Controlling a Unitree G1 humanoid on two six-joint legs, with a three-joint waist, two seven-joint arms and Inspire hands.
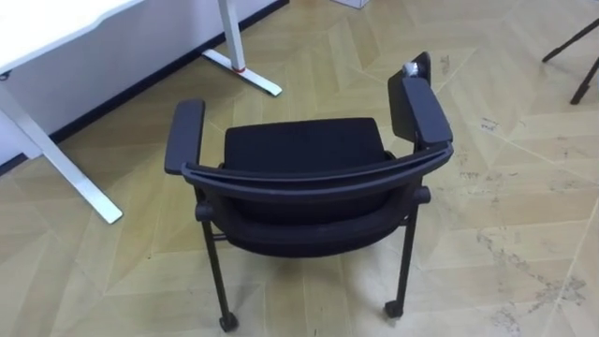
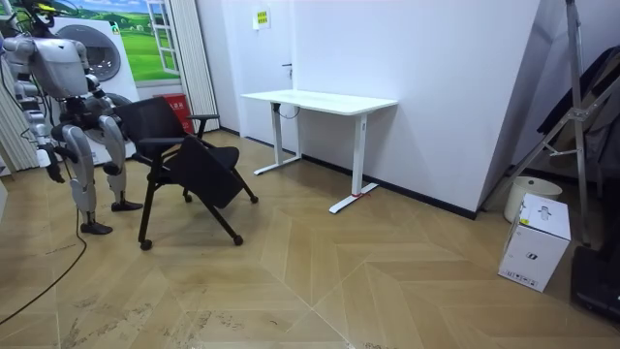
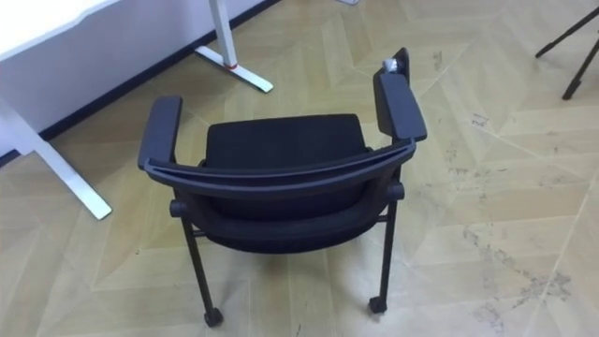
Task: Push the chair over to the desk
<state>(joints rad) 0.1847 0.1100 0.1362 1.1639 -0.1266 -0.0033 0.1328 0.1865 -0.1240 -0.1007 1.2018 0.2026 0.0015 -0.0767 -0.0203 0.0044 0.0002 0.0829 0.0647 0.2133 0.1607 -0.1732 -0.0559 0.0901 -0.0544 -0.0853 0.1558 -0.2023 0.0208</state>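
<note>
Hands: the right hand (image 2: 48, 155) and the left hand (image 2: 108, 118) hang low beside the robot's hips in the room view, and I cannot tell whether they are spread, pressed together or curled; neither appears to touch anything, though the left one is close behind the chair
Arms: down at the sides rather than reached forward, so I judge the push not yet begun
Robot: stands upright directly behind the chair, looking down on it
Chair (image 1: 309, 211): black, just ahead at 12 o'clock with its back to the robot, so a shove from here would send it forward
Backrest rail (image 1: 318, 178): the curved top edge and the part nearest the robot, so the likely place for both palms
Seat (image 1: 301, 145): beyond the rail, facing away toward 12 o'clock
Armrests: left armrest (image 1: 184, 136) at 9 o'clock of the seat, right armrest (image 1: 426, 112) at 3 o'clock
Castors (image 1: 227, 322): under the two rear legs, resting on the wooden floor (image 1: 505, 206), so the chair should roll rather than scrape
Desk (image 1: 37, 23): white, at 10 to 11 o'clock, with one desk foot (image 1: 245, 73) near the chair's front; the space beneath looks like the destination
Next move: raise both hands to the rail, evenly spaced about its middle
Risk: an off-centre push may swing the chair into the desk foot, and a high, hard one may tip it
</note>
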